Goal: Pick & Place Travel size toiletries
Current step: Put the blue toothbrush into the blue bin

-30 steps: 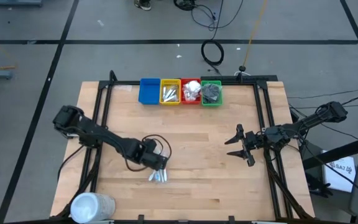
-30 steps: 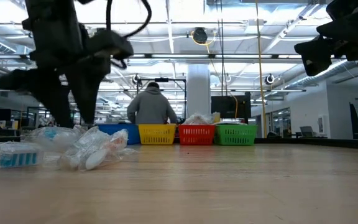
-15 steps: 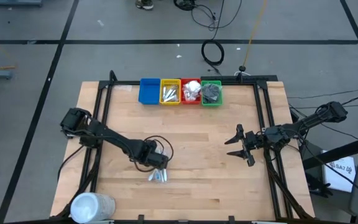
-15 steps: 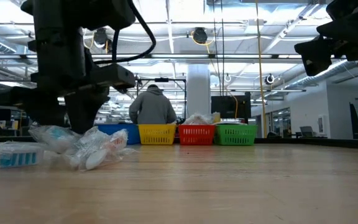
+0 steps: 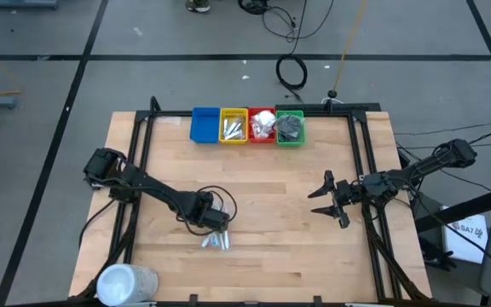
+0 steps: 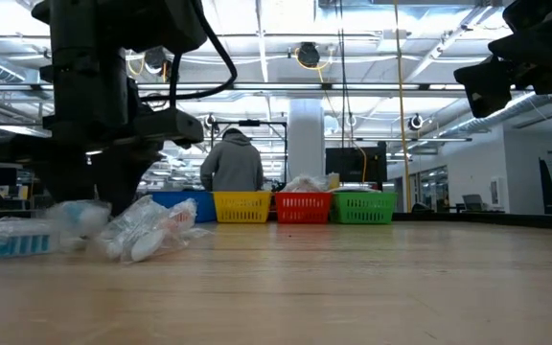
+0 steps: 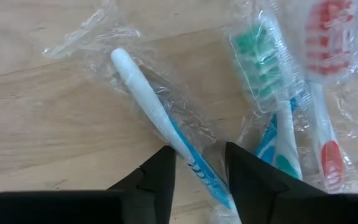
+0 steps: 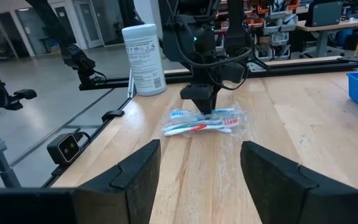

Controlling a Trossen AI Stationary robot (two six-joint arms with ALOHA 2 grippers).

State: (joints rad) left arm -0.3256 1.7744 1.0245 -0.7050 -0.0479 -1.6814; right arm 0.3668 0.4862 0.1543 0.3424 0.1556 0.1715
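Observation:
Four slim toothbrushes in clear wrap [image 5: 216, 241] lie flat on the wooden table, left of centre. The left wrist view shows a blue-and-white toothbrush [image 7: 157, 118], a green toothbrush, a red toothbrush and a second blue one partly under the green one. My left gripper [image 5: 209, 222] points down over them, open, one finger on each side of the blue-and-white handle [image 7: 197, 171]. My right gripper [image 5: 320, 201] hangs open and level over the table's right side, holding nothing. My left gripper comes from above, pointing down, its fingers [image 7: 160, 177] across the blue-and-white toothbrush's handle [image 7: 194, 167] toward its brush end. The fingertips sit down in the clear wrap beside the handle; I cannot tell whether they touch the handle itself. The toothbrush lies flat on the table.
Blue [image 5: 204, 125], yellow [image 5: 233, 126], red [image 5: 262, 125] and green [image 5: 290, 126] bins stand in a row at the far edge, the last three with items inside. A large white cylinder [image 5: 126, 281] lies at the near left corner. A person stands beyond the table [image 6: 231, 165].
My left gripper has come down onto the wrapped toothbrushes, rolling a little at the wrist. The puffed-up wrap under it now sits lower and flatter. The toothbrushes have stayed in place.

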